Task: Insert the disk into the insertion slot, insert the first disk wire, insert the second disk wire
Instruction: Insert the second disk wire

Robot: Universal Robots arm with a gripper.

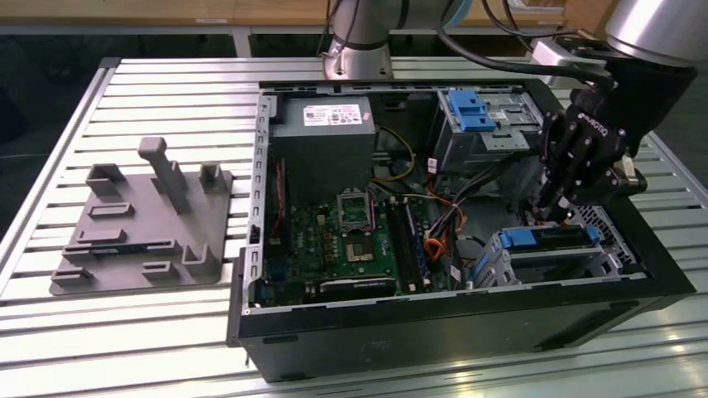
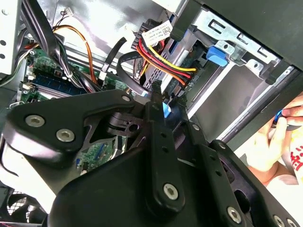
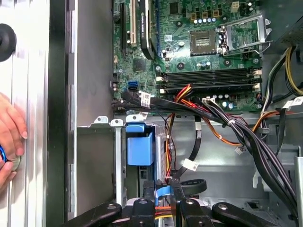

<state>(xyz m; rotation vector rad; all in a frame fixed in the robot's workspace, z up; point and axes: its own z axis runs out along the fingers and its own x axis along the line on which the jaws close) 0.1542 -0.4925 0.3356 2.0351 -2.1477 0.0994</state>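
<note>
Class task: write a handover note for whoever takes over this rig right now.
Pincer: part open around a blue connector, at the disk's blue end.
Disk: seated in the insertion slot, on the exterior view's right.
Done: disk inserted.
Left: the two wire insertions; cannot tell if either is made.
A person's hand rests outside the case.

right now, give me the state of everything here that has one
disk: seated in the insertion slot
insertion slot: holds the disk
gripper: part open around the disk wire, over the disk's end
disk wire: blue connector between the fingers; cannot tell if plugged in
computer case: side open
processor socket: bare, no cooler
</note>
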